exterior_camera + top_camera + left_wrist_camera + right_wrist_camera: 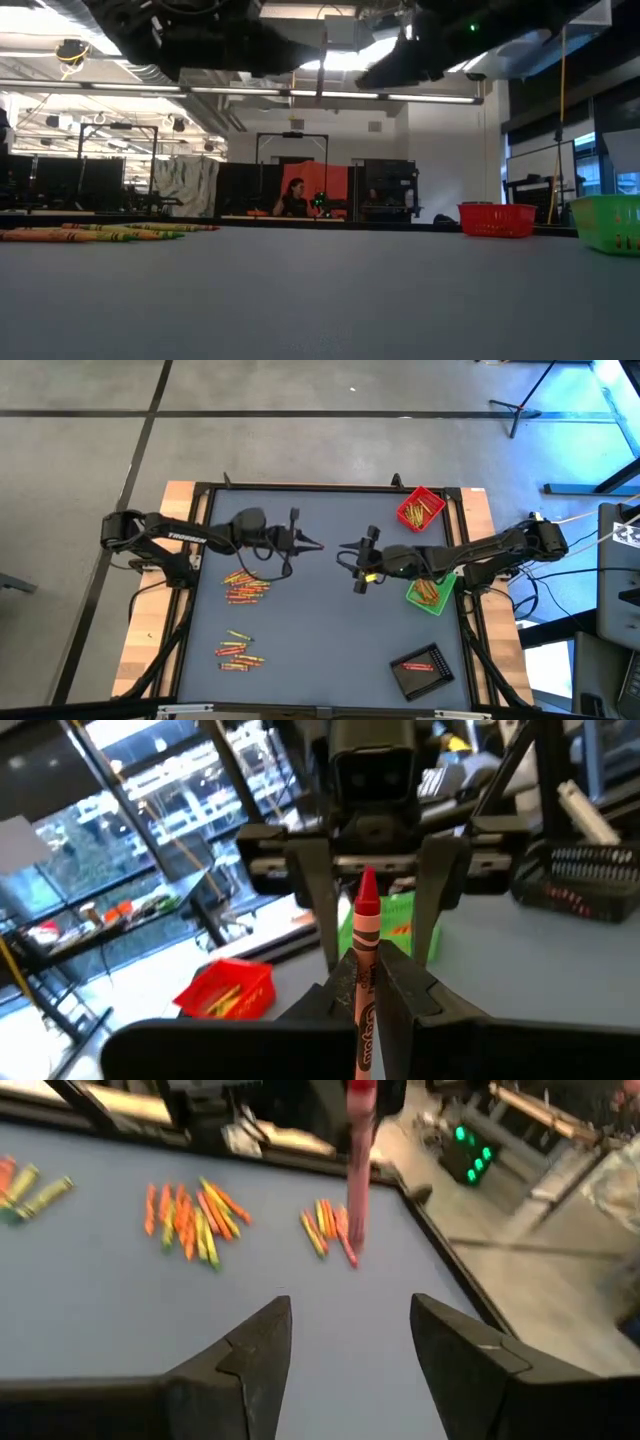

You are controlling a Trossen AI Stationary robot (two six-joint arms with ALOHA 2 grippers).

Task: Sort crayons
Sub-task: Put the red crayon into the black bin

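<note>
Crayon clamped in left tool, facing open right tool.

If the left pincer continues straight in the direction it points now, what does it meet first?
Most likely the right pincer, which faces it with open jaws. The red crayon gripped in the left pincer would arrive first, between those jaws. How far apart they are is hard to judge.

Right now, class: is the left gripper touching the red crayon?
Touching. The left wrist view shows the left gripper with its fingers shut on the red crayon, pressed against both its sides.
</note>
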